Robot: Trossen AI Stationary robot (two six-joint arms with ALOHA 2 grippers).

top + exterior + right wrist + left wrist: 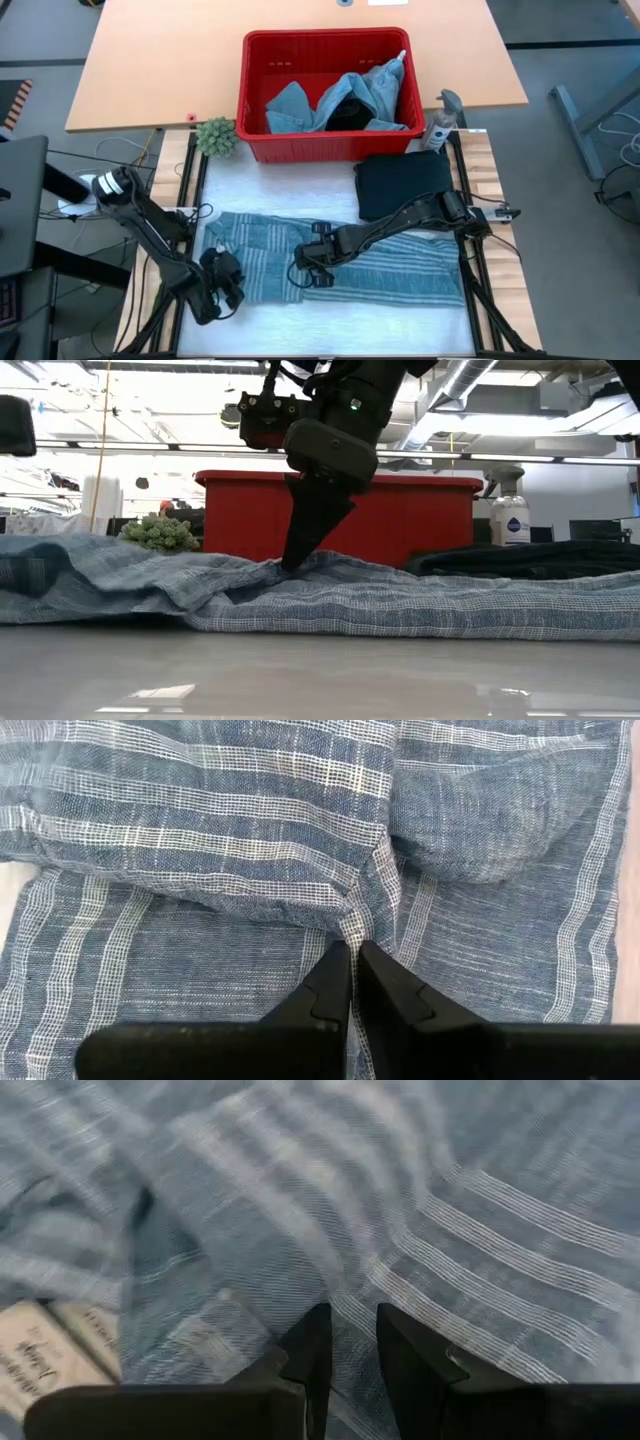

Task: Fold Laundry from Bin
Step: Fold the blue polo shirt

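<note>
Striped cloth point(340, 262) spread flat on the table point(330, 330), in front of the red bin point(325, 95).
We see the right gripper point(352, 955) pinching a fold at mid-cloth; the left gripper point(350, 1345) is just above the cloth near its left end, fingers partly open. Denim and dark laundry point(345, 100) lie in the bin.

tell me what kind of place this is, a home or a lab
Most likely a robotics lab or workshop, not a home: exposed ceiling ducts and pipes, the bare light wooden worktable behind the red slotted plastic bin, and loose cables on the grey floor.
</note>
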